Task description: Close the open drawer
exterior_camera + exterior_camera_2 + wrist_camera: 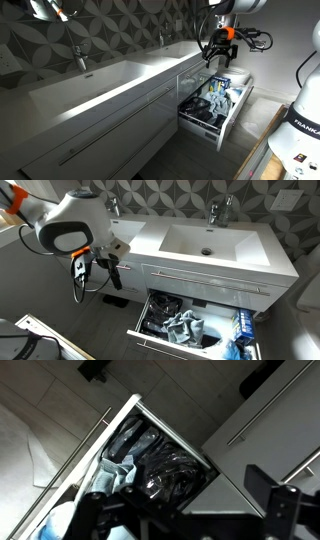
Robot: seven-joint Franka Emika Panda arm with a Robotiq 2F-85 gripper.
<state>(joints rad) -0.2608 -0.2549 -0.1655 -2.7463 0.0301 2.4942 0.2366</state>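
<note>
In an exterior view, the long white vanity surface (150,70) with its sunken basin and a chrome tap (80,55) stretches away to the left of the hand, under a grey wall tiled in a petal pattern (120,25). The black two-fingered hand (217,58) hangs further right, and the open white drawer (235,110) sits directly beneath it, pulled well out of the vanity front and not touched by the fingers. To the right of the hand stands the white base of the robot (300,120). In an exterior view taken from the robot's side, the white and grey arm (65,225) fills the left, and its hand (112,278) points down in front of the cabinet. The drawer (137,320) is below and to the right of the hand, clear of it. It holds dark tangled items nearest the hand, then a crumpled grey cloth (185,330), then a blue and white pack (240,328) farthest away. In the wrist view, a long metal bar handle (75,455) runs to the left, ahead of the hand (185,520). The drawer's white rim (175,432) lies straight ahead, and the black fingers (275,505) are spread wide with nothing between them.
</note>
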